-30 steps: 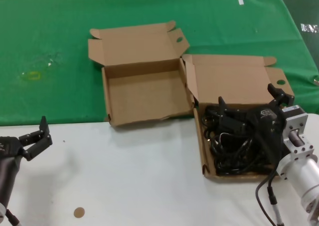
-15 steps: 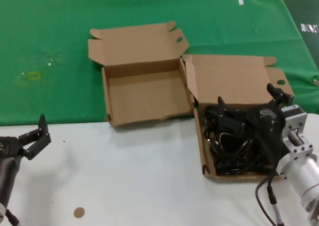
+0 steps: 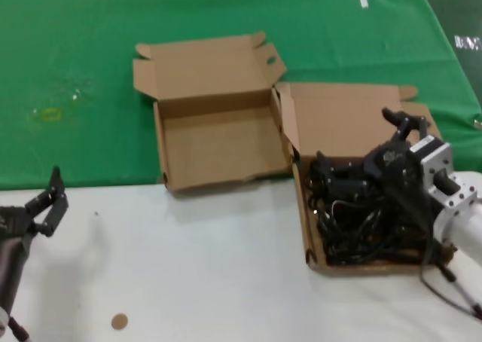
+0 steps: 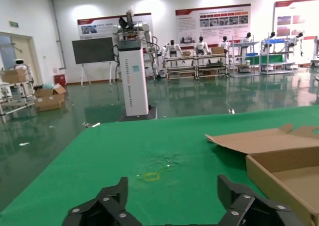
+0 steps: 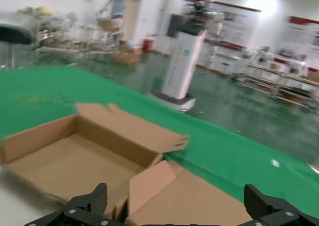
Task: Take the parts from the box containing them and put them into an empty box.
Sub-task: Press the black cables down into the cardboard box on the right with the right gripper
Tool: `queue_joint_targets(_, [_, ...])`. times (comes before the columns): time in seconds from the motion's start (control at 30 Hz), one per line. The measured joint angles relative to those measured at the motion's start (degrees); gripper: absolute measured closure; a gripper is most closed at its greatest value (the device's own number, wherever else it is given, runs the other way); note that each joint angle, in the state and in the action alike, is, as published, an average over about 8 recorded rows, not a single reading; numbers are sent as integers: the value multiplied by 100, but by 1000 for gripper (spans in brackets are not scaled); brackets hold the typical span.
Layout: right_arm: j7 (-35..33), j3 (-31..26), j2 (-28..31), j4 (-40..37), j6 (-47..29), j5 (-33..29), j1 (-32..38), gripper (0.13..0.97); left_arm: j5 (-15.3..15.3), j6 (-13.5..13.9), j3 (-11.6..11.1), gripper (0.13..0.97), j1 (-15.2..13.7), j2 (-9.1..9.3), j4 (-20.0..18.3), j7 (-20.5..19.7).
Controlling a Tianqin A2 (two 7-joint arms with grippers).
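Parts (image 3: 354, 221) heaped in right box (image 3: 354, 123); left box (image 3: 218, 142) bare inside.

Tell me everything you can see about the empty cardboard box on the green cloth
The empty box is a shallow brown cardboard mailer, open, with nothing inside. Its hinged lid is folded back, raised above the green cloth, showing rounded corner tabs and an oval hole. The front wall looks worn and uneven, reaching the white table. Its right side meets the lid of the box of cords. Neither gripper touches it.
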Motion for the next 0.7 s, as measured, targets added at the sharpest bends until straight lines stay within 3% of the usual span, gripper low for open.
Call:
queue_joint_targets(0.13, [356,-609,715,-63,-592,-330,636,129,0,0,0,385,0,0,0,0])
queue_joint_targets(0.33, [760,-1191,1478,-290,-2041,-1217,1741,129,0,0,0,551,0,0,0,0])
queue_joint_targets(0.7, [249,-1373,1660,-812,-4694,-2323,3275,129,0,0,0,791,0,0,0,0])
